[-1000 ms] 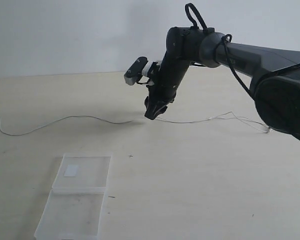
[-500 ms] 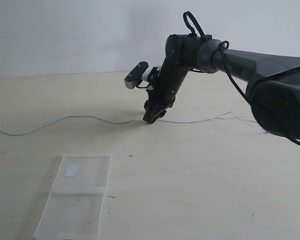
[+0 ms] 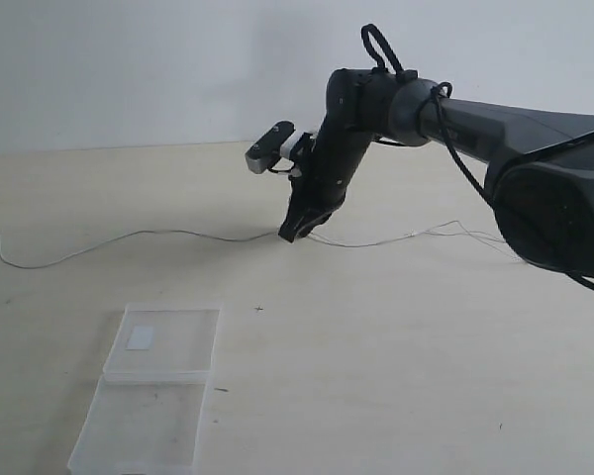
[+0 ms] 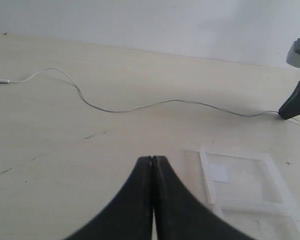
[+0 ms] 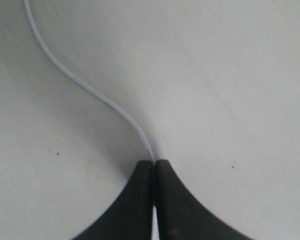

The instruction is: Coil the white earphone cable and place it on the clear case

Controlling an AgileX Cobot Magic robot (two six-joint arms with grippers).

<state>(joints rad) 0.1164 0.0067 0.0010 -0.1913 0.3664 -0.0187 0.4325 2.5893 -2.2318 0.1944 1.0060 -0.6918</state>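
The white earphone cable (image 3: 129,237) lies stretched across the table from far left to right, where its strands tangle (image 3: 475,237). My right gripper (image 3: 289,236) is down at the table in the middle, shut on the cable; the wire (image 5: 90,92) runs straight into the closed fingertips (image 5: 154,162). The clear case (image 3: 163,381) lies open and flat near the front left, its white label (image 3: 141,337) on the far half. In the left wrist view, my left gripper (image 4: 152,159) is shut on nothing, hovering near the case (image 4: 245,182), with the cable (image 4: 140,107) and its plug (image 4: 0,80) beyond.
The right arm's black body (image 3: 535,168) fills the right side, with a black robot cable looped over it (image 3: 381,40). A plain wall stands behind the table.
The right gripper has shifted slightly left and down onto the cable and closed on it. The case and the left part of the cable have not moved.
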